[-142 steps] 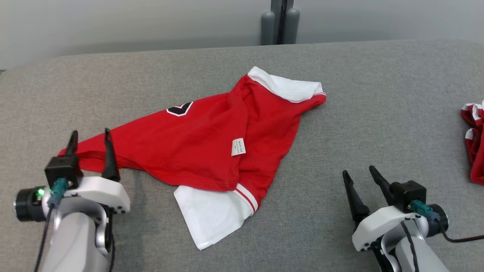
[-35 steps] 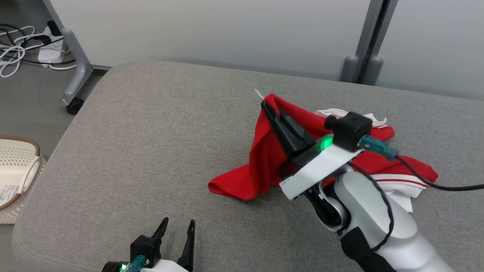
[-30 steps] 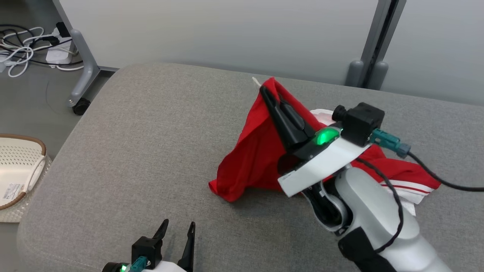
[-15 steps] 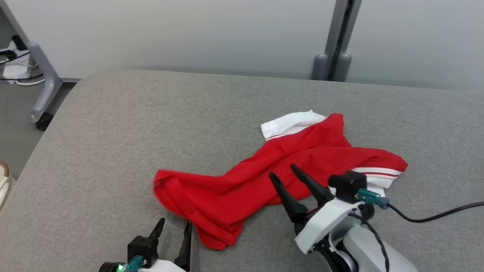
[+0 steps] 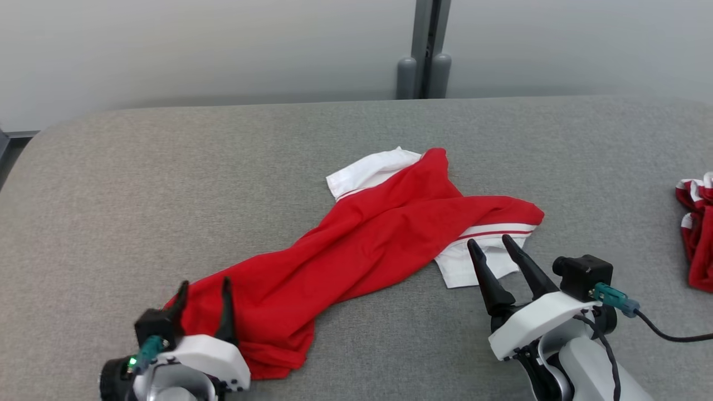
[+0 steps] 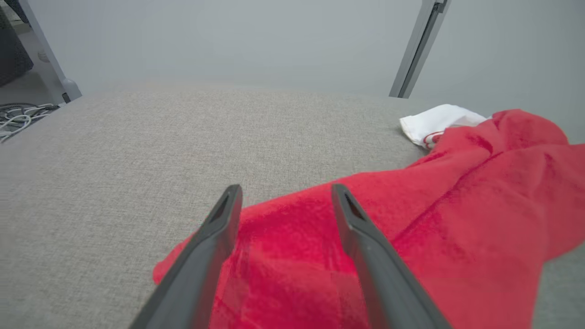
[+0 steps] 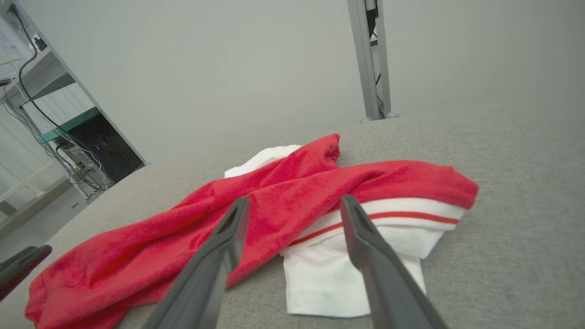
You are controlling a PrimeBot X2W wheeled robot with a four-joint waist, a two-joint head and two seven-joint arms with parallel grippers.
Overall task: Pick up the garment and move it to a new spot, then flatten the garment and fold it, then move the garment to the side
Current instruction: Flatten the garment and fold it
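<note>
Head view: the red shirt (image 5: 362, 245) lies in a twisted diagonal band across the middle of the grey padded surface (image 5: 167, 167). One white sleeve points toward the far edge, and the other lies toward the near right. We see our left gripper (image 5: 204, 285) at the shirt's near-left end and our right gripper (image 5: 490, 242) at the striped white sleeve. Both have their fingers spread and nothing clamped. A second red-and-white bundle (image 5: 696, 228) sits at the right edge, well apart.

Left wrist view: the left gripper (image 6: 285, 189) has its fingers apart over the crumpled red hem. We cannot tell whether they touch the cloth.

Right wrist view: the right gripper (image 7: 295, 200) is spread wide, with the white sleeve and its red stripe lying between and beyond the fingers, not pinched.

We judge that the shirt is set down and released, so if this is its new spot, the first step is done. The cloth is bunched and twisted, so flattening has not started. Folding and the final move to the side are also left.
</note>
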